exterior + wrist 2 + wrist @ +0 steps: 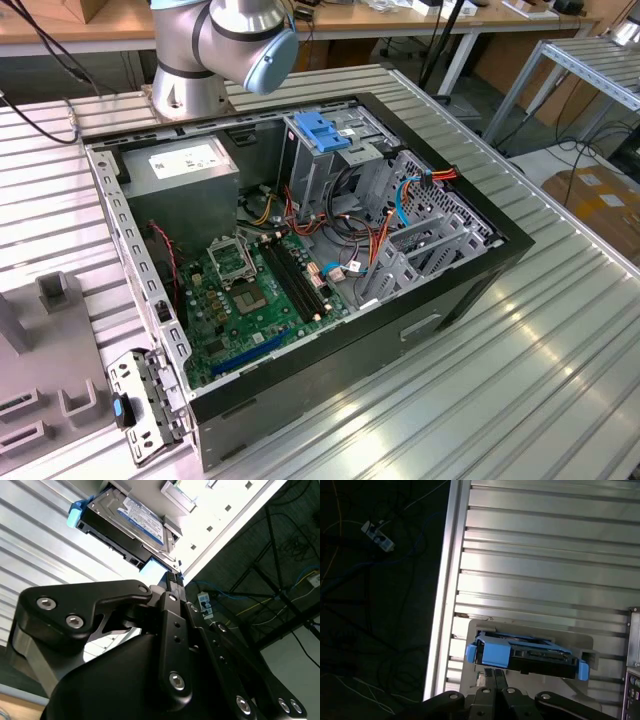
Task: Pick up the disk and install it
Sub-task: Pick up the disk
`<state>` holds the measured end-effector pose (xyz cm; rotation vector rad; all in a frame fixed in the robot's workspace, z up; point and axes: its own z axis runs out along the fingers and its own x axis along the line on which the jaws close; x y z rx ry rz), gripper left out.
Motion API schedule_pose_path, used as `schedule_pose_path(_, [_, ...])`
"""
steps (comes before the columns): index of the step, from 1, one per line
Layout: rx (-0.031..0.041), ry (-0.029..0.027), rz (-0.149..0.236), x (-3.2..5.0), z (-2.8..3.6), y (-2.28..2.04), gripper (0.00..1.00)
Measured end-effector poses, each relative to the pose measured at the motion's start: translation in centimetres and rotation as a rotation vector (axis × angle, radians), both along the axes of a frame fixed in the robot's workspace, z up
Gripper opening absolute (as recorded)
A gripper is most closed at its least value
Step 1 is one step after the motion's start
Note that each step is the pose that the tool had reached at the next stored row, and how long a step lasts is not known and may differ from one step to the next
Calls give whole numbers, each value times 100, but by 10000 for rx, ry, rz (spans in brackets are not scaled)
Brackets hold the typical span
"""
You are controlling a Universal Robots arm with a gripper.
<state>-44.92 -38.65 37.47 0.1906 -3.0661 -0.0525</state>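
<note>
The disk is a silver-grey drive with a blue and white label in a blue plastic carrier. In both wrist views it lies just beyond my fingertips, and the disk rests against a pale grey holder on the ribbed metal table. My gripper has its two fingers pressed together at the carrier's near blue end. The gripper meets that blue end from above the drive. The open computer case lies on the table with a tall grey drive cage inside.
A light-blue latch tops the cage. A grey power-supply box, a green motherboard and loose cables fill the case. The robot base stands behind it. The holder sits close to the table edge, with dark floor beyond.
</note>
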Motion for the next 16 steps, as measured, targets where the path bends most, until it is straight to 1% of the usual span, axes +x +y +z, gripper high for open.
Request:
schedule_pose_path(3, [0,0,220,0,0,0,11])
schedule_pose_path(5, [0,0,505,0,0,0,11])
schedule_pose_path(11, [0,1,1019,0,0,0,11])
schedule_pose_path(13, [0,0,1311,0,0,0,11])
schedule_pose_path(16, [0,0,1559,0,0,0,11])
